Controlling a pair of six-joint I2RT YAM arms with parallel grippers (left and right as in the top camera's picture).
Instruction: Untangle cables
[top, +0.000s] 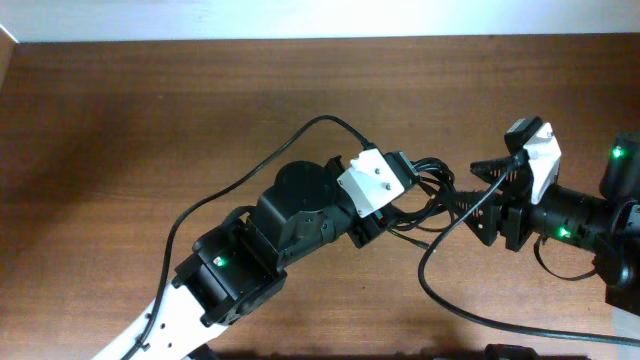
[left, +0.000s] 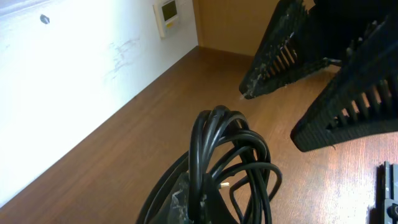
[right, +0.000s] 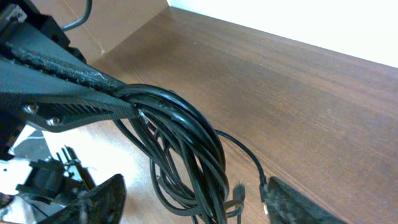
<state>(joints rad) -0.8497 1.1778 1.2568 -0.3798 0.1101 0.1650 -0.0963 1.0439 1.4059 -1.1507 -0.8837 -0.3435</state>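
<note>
The cables (top: 437, 192) are hanging as 1 looped black bundle just right of the table's (top: 200, 100) centre, at 3 o'clock from the left gripper (top: 412, 186). The left gripper's 2 fingers are pressing together on the coils, with the loops drooping below them. The right gripper (top: 478, 190) is sitting at 3 o'clock from the bundle with its 2 fingers (right: 298, 202) standing spread wide, 1 toward 12 o'clock and 1 toward 6 o'clock, gripping nothing while the loops are dangling just in front of the gap.
</note>
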